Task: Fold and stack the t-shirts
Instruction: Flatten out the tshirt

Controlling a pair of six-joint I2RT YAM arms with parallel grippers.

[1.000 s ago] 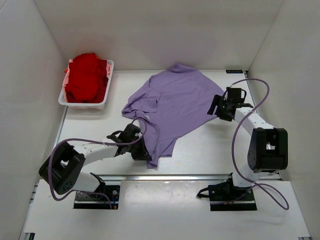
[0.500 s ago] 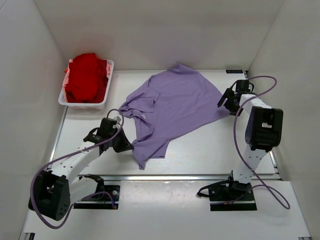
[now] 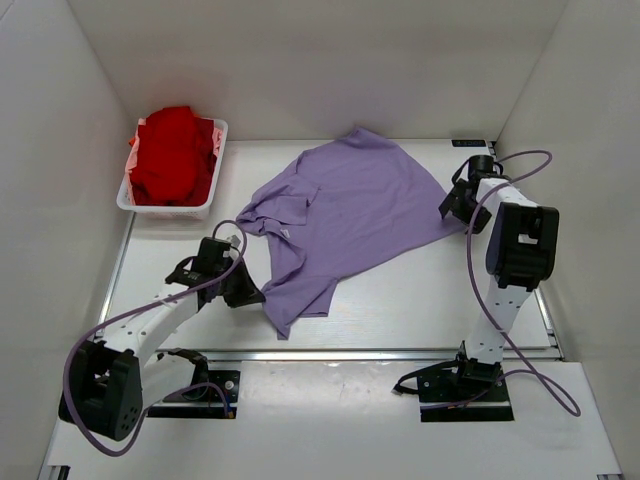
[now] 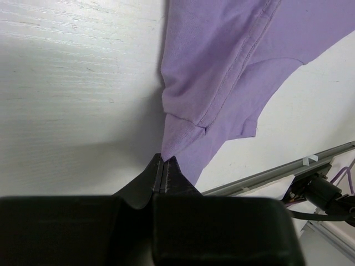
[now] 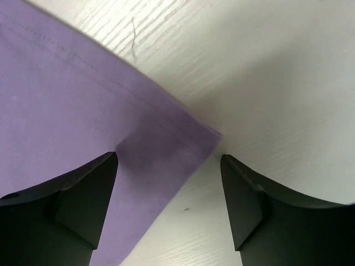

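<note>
Well left of the purple shirt point(image 3: 350, 215), toward the far side, the red shirt point(image 3: 172, 155) sits bunched in the tray point(image 3: 207, 209). It looks parked there, waiting its turn and out of the working space.

At the purple shirt's near-left edge, the left gripper point(image 3: 250, 292) has its jaws pressed together on a small fold of cloth. The left wrist view shows a stitched hem running down into the tips point(image 4: 165, 165). Judging by the taut cloth rising from that pinch, the hold is there to anchor or pull this corner so the shirt can be spread.

The purple shirt itself lies on the table point(image 3: 420, 300), mostly open but skewed, with its left part rumpled and doubled over. It is not yet flat enough to fold.

At the shirt's right corner, the right gripper point(image 3: 455, 205) stands with its fingers point(image 5: 83, 199) well apart. The hemmed corner lies on the table between them, unheld. That straddling pose suits closing on the corner, so both arms could stretch the cloth between them.
</note>
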